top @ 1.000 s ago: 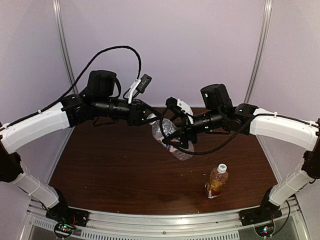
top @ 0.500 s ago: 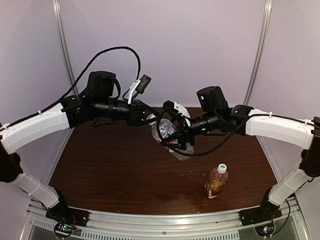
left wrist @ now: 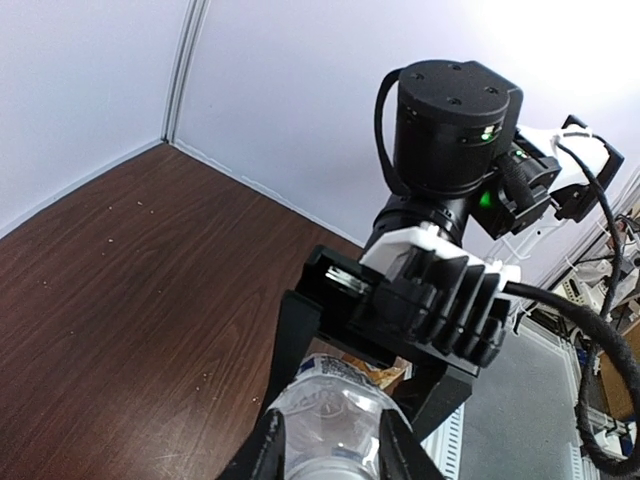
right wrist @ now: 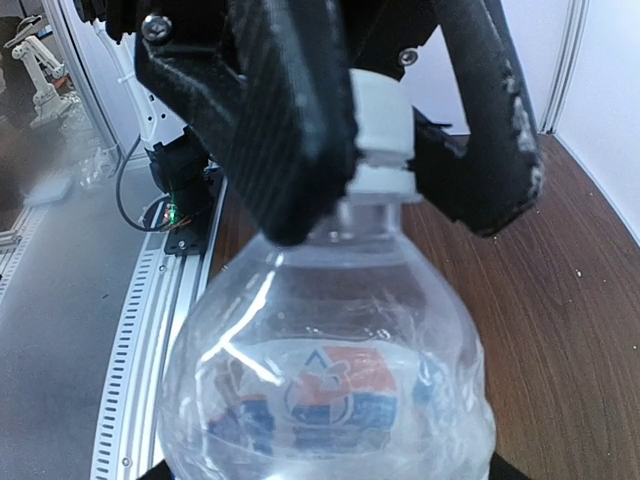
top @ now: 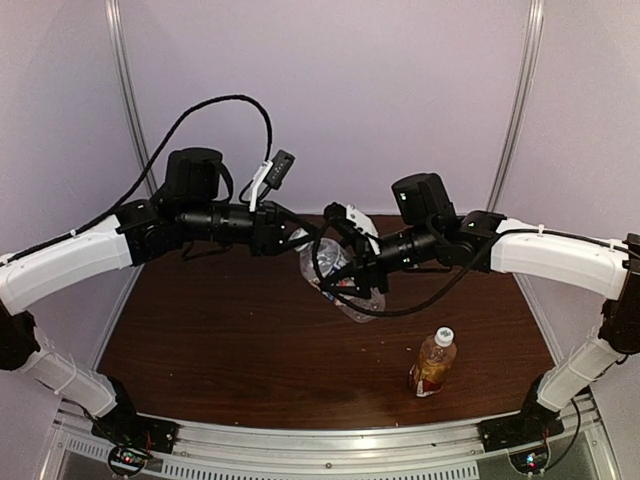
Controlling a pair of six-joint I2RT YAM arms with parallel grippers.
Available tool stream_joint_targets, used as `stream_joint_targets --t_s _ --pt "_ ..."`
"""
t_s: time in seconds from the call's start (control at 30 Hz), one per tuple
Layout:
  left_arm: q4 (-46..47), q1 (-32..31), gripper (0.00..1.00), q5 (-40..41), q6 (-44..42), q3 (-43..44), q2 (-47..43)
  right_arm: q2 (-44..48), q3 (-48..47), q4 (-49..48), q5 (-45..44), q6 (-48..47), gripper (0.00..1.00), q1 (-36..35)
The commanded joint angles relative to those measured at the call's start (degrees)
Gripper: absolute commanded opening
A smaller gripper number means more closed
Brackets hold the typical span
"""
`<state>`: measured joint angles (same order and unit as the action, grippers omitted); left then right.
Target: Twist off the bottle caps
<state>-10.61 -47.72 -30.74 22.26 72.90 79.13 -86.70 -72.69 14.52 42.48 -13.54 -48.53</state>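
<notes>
Slip risk, clear bottle [right wrist: 330,390] mid-unscrew.
L jaws clamped on white cap [right wrist: 380,130], R jaws clamped on body; thin wall could buckle or spin w/ cap, spilling liquid.

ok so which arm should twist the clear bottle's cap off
left. the left claw is clamped on the white cap, so it likely only needs to turn. the right claw grips the clear bottle by its body above the table, better used as the anchor.
</notes>
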Motion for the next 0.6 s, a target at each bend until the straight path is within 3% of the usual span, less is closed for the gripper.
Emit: stream_joint_targets --t_s 0.0,0.13,0.3,0.4,0.57 --pt "8.63 0.27 0.45 -0.48 -1.0 -2.36 -3.8 0.8 1.33 -1.49 3.58 1.19 0.4 -0.07" --pt "9.21 0.37 0.69 2.53 -2.49 -4.24 -7.16 2.59 4.45 -4.16 4.8 3.27 0.38 -0.07" --pt "10.25 0.64 0.89 2.16 -3.54 -7.54 -12.21 4.29 6.84 -6.49 6.18 5.47 0.37 -0.07" --pt "10.28 0.62 0.95 -1.04 -5.42 -8.75 -13.0 4.54 7.92 -9.76 9.32 8.08 0.37 -0.07" --pt "14.49 0.64 0.93 -5.6 -7.93 -10.94 -13.56 4.43 8.15 -13.38 13.3 11.26 0.36 -0.12"
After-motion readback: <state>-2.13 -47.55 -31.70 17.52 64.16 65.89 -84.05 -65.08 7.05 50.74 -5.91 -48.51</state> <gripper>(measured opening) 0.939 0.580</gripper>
